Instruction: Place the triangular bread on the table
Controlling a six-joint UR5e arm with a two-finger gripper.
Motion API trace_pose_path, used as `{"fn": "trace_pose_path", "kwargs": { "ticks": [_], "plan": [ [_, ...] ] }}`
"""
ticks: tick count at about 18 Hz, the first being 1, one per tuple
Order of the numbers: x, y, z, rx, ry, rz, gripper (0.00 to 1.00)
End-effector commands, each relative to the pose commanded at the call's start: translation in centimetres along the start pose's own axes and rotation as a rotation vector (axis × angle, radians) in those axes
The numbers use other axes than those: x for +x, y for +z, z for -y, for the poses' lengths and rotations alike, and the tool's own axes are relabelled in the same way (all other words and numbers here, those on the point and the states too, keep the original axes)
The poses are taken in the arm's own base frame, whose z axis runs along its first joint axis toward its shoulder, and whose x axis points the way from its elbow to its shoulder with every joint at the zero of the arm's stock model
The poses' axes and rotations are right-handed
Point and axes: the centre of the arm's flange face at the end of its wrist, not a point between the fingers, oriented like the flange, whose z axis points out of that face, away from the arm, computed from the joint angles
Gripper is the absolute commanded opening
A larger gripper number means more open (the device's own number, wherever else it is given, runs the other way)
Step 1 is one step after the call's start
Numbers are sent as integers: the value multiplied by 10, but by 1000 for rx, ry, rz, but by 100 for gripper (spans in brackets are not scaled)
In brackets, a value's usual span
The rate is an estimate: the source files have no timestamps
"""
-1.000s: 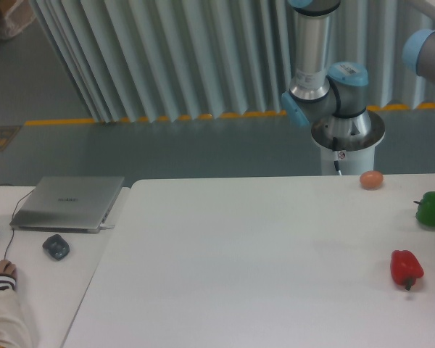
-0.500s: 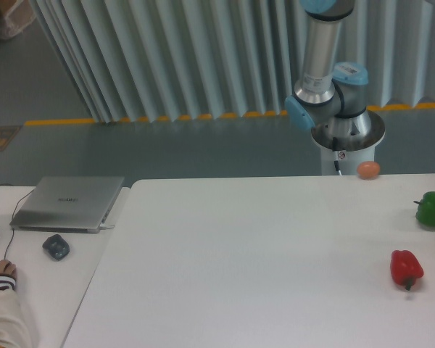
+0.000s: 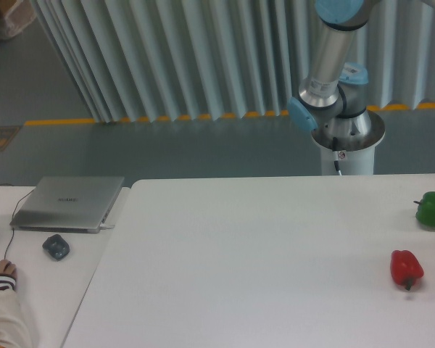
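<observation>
The large white table [image 3: 246, 261] fills the lower middle and right of the view. The triangular bread is out of view. My gripper is out of view too; only the arm's base and silver lower links [image 3: 333, 80] show behind the table's far edge, leaning up and right out of the frame.
A red pepper [image 3: 406, 268] lies near the right edge and a green pepper [image 3: 433, 209] behind it. A smaller white desk at the left holds a closed laptop [image 3: 69, 203], a dark mouse [image 3: 56, 246] and a person's hand [image 3: 0, 275].
The arm's upper links have swung up and right out of the frame. The small orange-brown egg that lay at the table's far edge is no longer visible.
</observation>
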Motion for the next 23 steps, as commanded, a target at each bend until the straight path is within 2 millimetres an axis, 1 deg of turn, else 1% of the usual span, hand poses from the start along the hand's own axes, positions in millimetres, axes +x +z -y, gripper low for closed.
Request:
{"fn": "trace_pose_path", "kwargs": {
  "ticks": [3, 4, 5, 7, 8, 9, 10, 11, 12, 15, 16, 18, 21, 23],
  "plan": [
    [-6, 18, -4, -30, -3, 13, 100],
    [-8, 22, -5, -33, -4, 14, 98],
    [-8, 22, -6, -36, -5, 18, 95],
    [-6, 32, -4, -32, -4, 4, 95],
    [-6, 31, -4, -42, -3, 7, 95],
    [0, 32, -6, -63, 7, -16, 96],
    [17, 34, -12, -108, -4, -65, 97],
    [25, 38, -10, -123, -6, -92, 98],
    [26, 39, -9, -124, -6, -97, 98],
    [26, 41, -9, -129, -14, -104, 99],
    [28, 48, -6, -128, -24, -116, 99],
    [25, 50, -7, -131, -33, -111, 99],
    [20, 63, -6, -137, -42, -101, 99],
    [20, 63, -6, -139, -41, -101, 97]
  ]
}}
